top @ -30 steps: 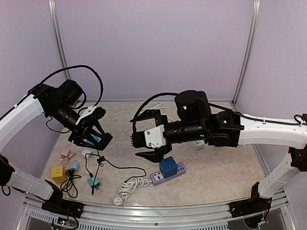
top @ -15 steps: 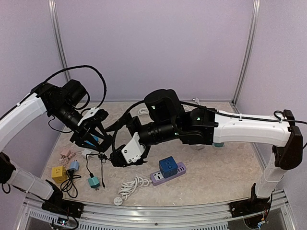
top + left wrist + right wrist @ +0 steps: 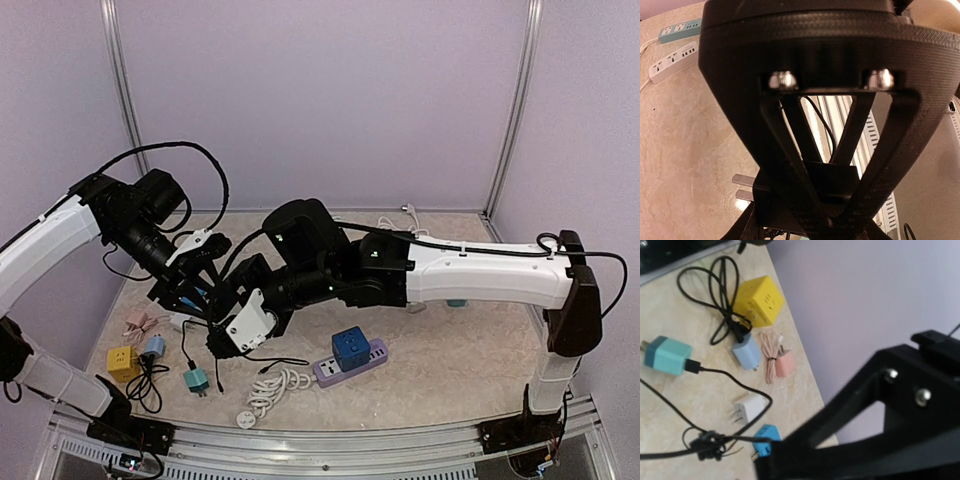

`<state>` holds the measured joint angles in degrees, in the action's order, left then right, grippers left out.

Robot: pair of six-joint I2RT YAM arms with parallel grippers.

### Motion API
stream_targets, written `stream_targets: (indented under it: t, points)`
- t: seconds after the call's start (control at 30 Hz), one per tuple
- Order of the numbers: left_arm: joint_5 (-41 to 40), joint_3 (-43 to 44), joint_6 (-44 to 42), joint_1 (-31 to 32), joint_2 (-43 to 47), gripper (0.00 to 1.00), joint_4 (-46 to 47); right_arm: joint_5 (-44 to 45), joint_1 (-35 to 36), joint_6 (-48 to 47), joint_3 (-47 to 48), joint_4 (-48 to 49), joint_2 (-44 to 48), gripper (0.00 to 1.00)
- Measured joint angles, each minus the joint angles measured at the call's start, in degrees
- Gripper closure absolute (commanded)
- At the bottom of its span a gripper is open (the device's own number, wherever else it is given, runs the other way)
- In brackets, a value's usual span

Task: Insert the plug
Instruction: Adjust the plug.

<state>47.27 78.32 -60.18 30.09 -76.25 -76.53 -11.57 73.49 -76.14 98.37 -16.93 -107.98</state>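
The work area is a beige speckled table (image 3: 450, 350) enclosed by lavender walls.

**Left gripper** (image 3: 197, 296): positioned at 9 o'clock on the table and raised above the surface. The fingers are clamped on the plug (image 3: 201, 292), which appears black in the top view. In the left wrist view, the plug body sits between the converging fingers. Its two flat metal prongs (image 3: 742, 186) project to the left. A black cable (image 3: 215, 365) hangs from the plug area toward the table.

**Right gripper** (image 3: 225, 338): the arm reaches across the table, placing the gripper just beside the left gripper at its 4 o'clock. The views do not show whether the jaws are apart or together.

**Power strip** (image 3: 368, 360): a purple unit lying flat at 6 o'clock, with a blue cube (image 3: 350, 347) sitting on it. It is well apart from the plug.

**Loose items at 8 o'clock:**
- yellow cube (image 3: 122, 362)
- pink charger (image 3: 135, 322)
- light blue charger (image 3: 154, 346)
- teal charger (image 3: 195, 380)
- white charger (image 3: 747, 407)

A coiled white cord (image 3: 275, 385) lies at 7 o'clock.
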Motion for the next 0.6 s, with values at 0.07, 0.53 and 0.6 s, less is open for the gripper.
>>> stream_targets:
  t: [0.07,0.53,0.6]
  points:
    - [-0.3,0.0,0.2,0.0,0.0,1.0,0.0,0.7,0.0,-0.3,0.9,0.1,-0.6,0.63]
    - [-3.8,-0.1,0.3,0.2,-0.7,0.2,-0.7,3.9,0.2,-0.2,2.1,-1.3,-2.3,1.0]
    - [-4.2,0.2,0.2,0.3,-0.7,0.04,-0.9,4.7,0.2,2.1,2.2,-1.2,-2.3,1.0]
